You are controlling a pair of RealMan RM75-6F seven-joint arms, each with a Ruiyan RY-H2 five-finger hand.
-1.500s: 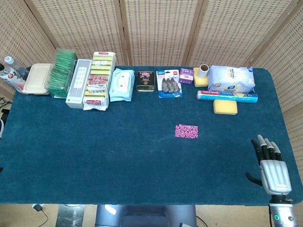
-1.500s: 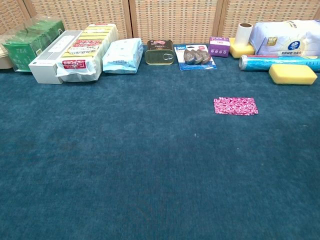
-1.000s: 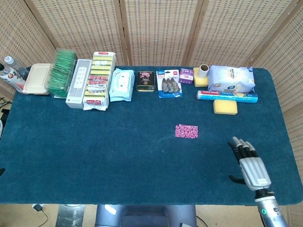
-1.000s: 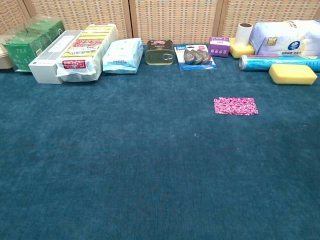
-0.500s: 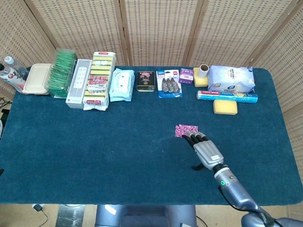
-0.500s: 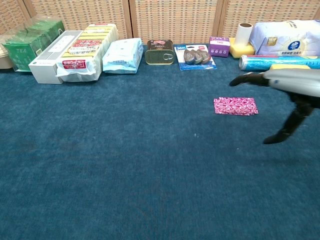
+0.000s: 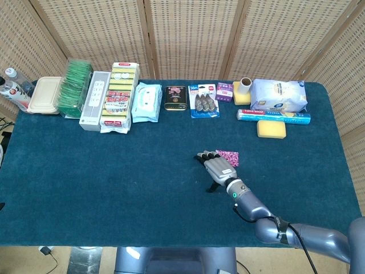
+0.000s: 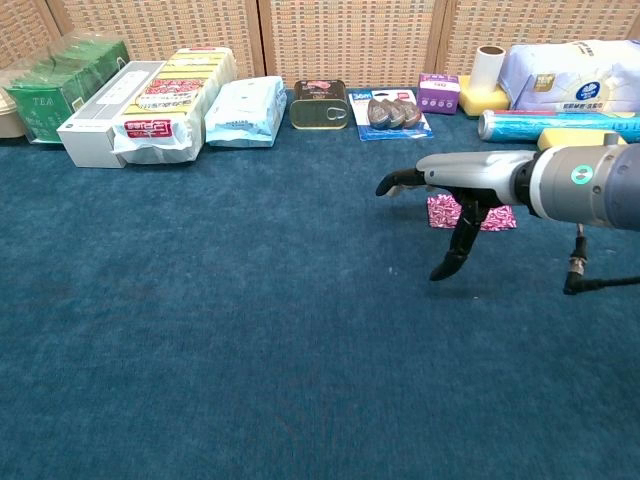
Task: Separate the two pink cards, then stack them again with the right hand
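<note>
The pink patterned cards (image 7: 231, 156) (image 8: 488, 217) lie flat on the blue cloth right of the middle, looking like one stack. My right hand (image 7: 217, 168) (image 8: 450, 190) hovers over their left part, palm down, fingers stretched out flat and apart, thumb hanging down. It holds nothing. In both views the hand covers part of the cards, and I cannot tell whether it touches them. My left hand is in neither view.
Goods line the back edge of the table (image 7: 114, 171): green tea boxes (image 7: 75, 87), a white box (image 7: 94, 101), sponge packs (image 7: 120, 97), wipes (image 7: 146, 101), a tin (image 7: 175, 98), a blue clip pack (image 7: 203, 100), a foil roll (image 7: 274, 116), a yellow sponge (image 7: 270, 129).
My right hand has swept in from the table's near right corner, leftward and forward, until it now hangs over the left part of the pink cards. The cards have not moved.
</note>
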